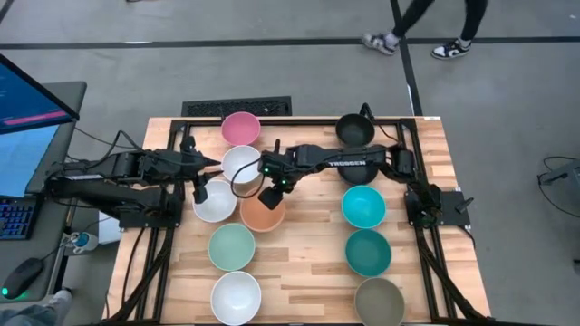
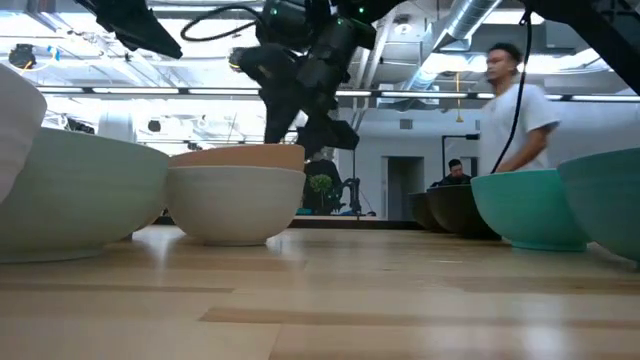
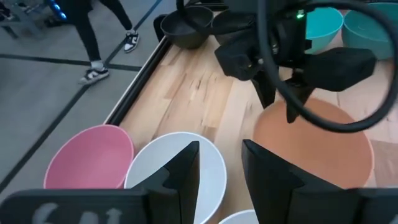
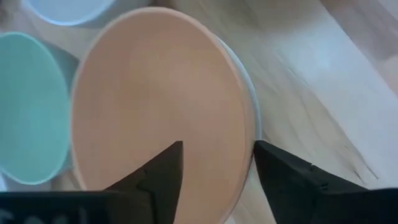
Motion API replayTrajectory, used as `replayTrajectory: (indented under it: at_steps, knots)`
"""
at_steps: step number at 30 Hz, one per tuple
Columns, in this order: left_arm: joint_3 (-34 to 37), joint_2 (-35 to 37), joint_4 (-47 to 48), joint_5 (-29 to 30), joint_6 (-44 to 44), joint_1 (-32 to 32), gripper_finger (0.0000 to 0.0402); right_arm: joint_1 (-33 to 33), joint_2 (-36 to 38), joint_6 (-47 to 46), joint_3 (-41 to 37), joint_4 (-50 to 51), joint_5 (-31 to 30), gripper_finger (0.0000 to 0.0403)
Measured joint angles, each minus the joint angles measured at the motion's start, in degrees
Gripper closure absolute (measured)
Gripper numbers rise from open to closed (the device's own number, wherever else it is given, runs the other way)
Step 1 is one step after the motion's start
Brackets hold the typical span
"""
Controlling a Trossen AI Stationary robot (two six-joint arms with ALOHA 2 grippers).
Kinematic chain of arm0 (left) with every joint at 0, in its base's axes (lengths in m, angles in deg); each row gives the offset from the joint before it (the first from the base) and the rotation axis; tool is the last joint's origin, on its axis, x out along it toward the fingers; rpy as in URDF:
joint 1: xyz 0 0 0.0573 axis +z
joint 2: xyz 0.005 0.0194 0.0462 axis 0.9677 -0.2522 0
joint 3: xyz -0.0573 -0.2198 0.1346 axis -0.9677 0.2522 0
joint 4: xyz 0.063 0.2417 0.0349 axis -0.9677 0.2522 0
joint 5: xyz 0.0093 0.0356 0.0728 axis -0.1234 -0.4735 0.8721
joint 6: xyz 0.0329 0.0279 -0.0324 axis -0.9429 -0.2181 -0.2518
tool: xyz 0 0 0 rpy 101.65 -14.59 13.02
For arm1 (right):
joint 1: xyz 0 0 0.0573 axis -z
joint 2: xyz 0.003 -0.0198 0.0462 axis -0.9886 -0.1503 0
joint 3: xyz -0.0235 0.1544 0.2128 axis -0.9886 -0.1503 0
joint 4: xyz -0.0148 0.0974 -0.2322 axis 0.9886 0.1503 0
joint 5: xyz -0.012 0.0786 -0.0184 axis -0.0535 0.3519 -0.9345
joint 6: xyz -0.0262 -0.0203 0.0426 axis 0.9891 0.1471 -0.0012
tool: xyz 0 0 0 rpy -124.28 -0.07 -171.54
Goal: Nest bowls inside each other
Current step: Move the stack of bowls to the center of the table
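Note:
Several bowls stand on their bases on the table. An orange bowl (image 1: 263, 214) (image 4: 155, 93) sits nested in a white bowl whose rim (image 4: 252, 118) shows around it; the low view also shows the orange bowl (image 2: 240, 155) in that white bowl (image 2: 235, 205). My right gripper (image 1: 269, 195) (image 4: 217, 152) hovers open above the orange bowl's rim, one finger over the inside and one outside. My left gripper (image 1: 200, 191) (image 3: 221, 155) is open over the edge of another white bowl (image 1: 215, 202). A pink bowl (image 1: 241, 128) and a white bowl (image 1: 241, 163) lie toward the far edge.
A pale green bowl (image 1: 231, 246) and a white bowl (image 1: 236, 297) stand near the left front. On the right are two black bowls (image 1: 355, 129), two teal bowls (image 1: 363, 206) (image 1: 368, 252) and a grey-olive bowl (image 1: 379, 302). A person (image 2: 515, 110) walks behind the table.

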Motion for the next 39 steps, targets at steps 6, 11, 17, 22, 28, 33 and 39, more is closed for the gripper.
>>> replayTrajectory:
  at_steps: [6, 11, 17, 22, 28, 33, 39]
  knots:
    - [0.0, -0.02, 0.37, -0.02, 2.94, 0.0, 0.029, -0.26, 0.04, 1.42, 0.42, 0.43, -3.31, 0.0159]
    - [0.0, -0.02, 0.35, -0.11, 4.28, 0.0, 0.029, 0.54, 0.56, 3.68, 0.42, 2.91, -8.55, 0.0159]
    - [0.0, -0.02, 0.1, -0.07, 4.78, 0.0, 0.029, 2.12, 1.09, 5.61, 3.5, 5.1, -9.25, 0.0172]
    - [-0.02, -0.02, -0.36, 0.58, 5.31, 0.0, 0.029, 2.1, 1.34, 6.59, 7.86, 4.26, -4.39, 0.0232]
    - [-0.02, -1.33, -0.36, 1.86, 5.93, 0.02, 0.029, 1.07, 1.22, 6.61, 8.23, 5.7, 2.83, 0.0356]
    - [-0.04, -4.05, -0.35, 1.88, 6.97, 0.01, 0.029, 0.3, 1.2, 6.44, 8.23, 5.71, 3.61, 0.0389]
    - [-0.04, -7.83, -0.86, 1.81, 8.29, 0.02, 0.029, 0.16, 1.01, 6.13, 7.9, 5.44, 6.3, 0.0396]
